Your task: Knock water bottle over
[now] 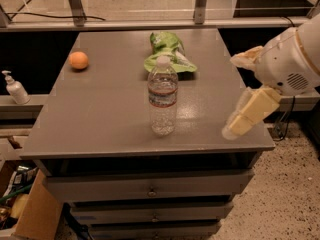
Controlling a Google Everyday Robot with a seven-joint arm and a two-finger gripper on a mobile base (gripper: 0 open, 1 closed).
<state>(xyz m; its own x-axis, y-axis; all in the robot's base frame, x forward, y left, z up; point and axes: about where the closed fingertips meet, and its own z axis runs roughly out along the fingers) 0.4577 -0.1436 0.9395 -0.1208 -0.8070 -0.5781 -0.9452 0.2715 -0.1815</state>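
Observation:
The water bottle (pixel 162 96) is clear ribbed plastic with a white cap and a white-and-red label band. It stands upright near the front middle of the grey table (pixel 100 119). My gripper (pixel 231 97) is at the right, over the table's front right corner, about a bottle's height to the right of the bottle and not touching it. Its two pale yellow fingers are spread apart with nothing between them. One fingertip (pixel 235 128) points down and left toward the table edge.
A green chip bag (pixel 167 51) lies just behind the bottle. An orange (pixel 78 60) sits at the table's back left. A white pump dispenser (pixel 15 88) stands on a ledge to the left. Drawers are under the table, and a cardboard box (pixel 30 214) is at lower left.

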